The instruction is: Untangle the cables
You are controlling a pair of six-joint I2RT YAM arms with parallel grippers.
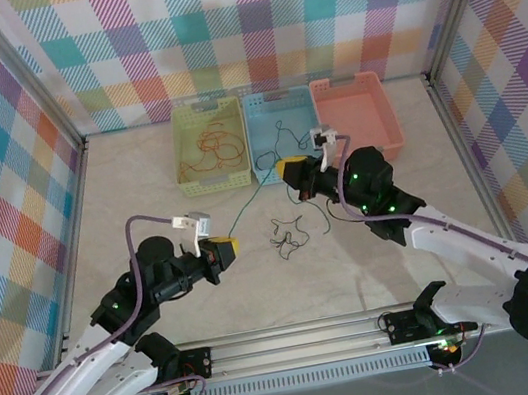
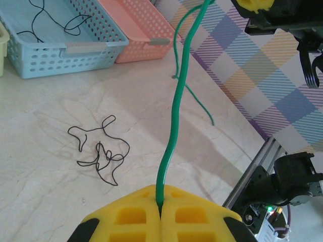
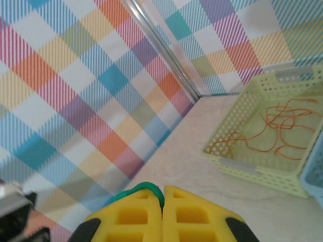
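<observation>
**Cable sorting, looks roughly halfway**

So the orange cables are sitting in the yellow-green basket, and a dark strand is lying in the blue basket. I'm reading those as done.

The green cable is the one being worked on. The left gripper is pinching one end of it with its yellow fingers shut tight, and the right gripper is clamping it partway along, the same way. The cable is hanging stretched between them above the table, with a loose tail dangling off to the side.

What's left, I'm guessing: a small black tangle is lying on the table between the two arms, well apart from any basket, so that one is waiting for its turn. The pink basket is looking empty from here, so I'm betting the green one is heading there.
</observation>
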